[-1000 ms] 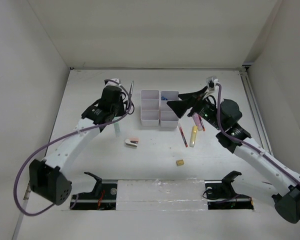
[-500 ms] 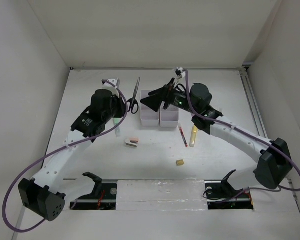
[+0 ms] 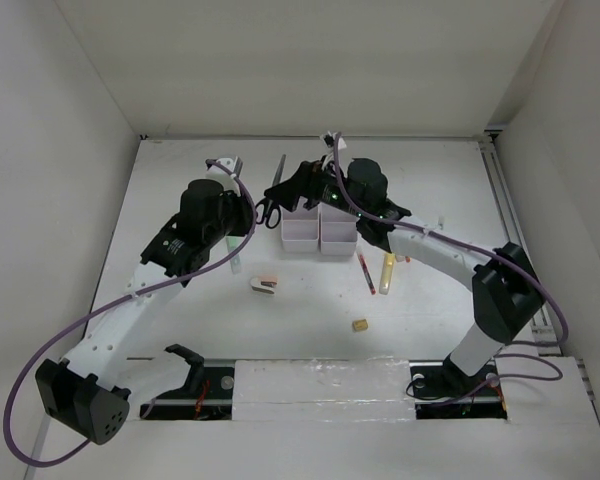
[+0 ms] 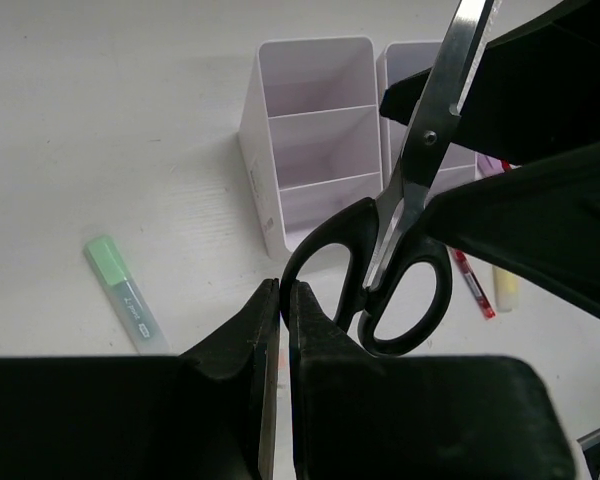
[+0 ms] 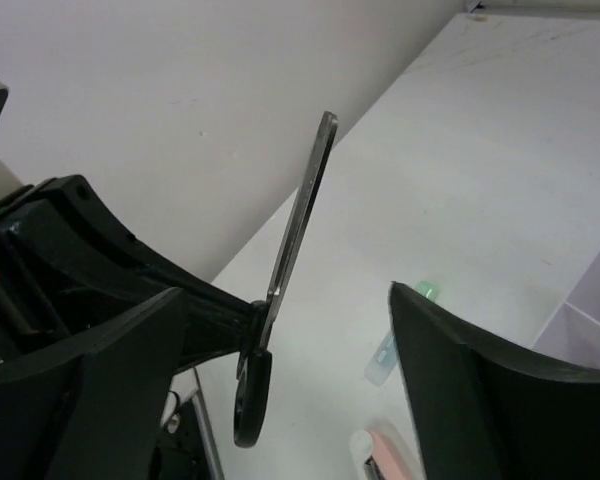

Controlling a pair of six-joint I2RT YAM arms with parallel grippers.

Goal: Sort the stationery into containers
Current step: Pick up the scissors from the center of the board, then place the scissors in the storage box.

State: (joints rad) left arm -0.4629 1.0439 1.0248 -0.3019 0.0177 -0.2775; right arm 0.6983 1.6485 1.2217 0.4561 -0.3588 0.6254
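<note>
Black-handled scissors (image 3: 273,195) hang at 10 o'clock from the white organisers (image 3: 302,243) in the top view, between both arms. The left wrist view shows the left jaws pinched tight on one handle loop, blades toward 1 o'clock. The right wrist view shows the right jaws gaping wide on either side of the blades.

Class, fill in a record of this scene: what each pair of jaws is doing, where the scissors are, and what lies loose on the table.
Left jaws: shut on the scissors handle
Right jaws: open, beside the blades
Scissors: held off the table, just left of the organisers
Loose on table: stapler, eraser, red pen, yellow highlighter, green highlighter
</note>
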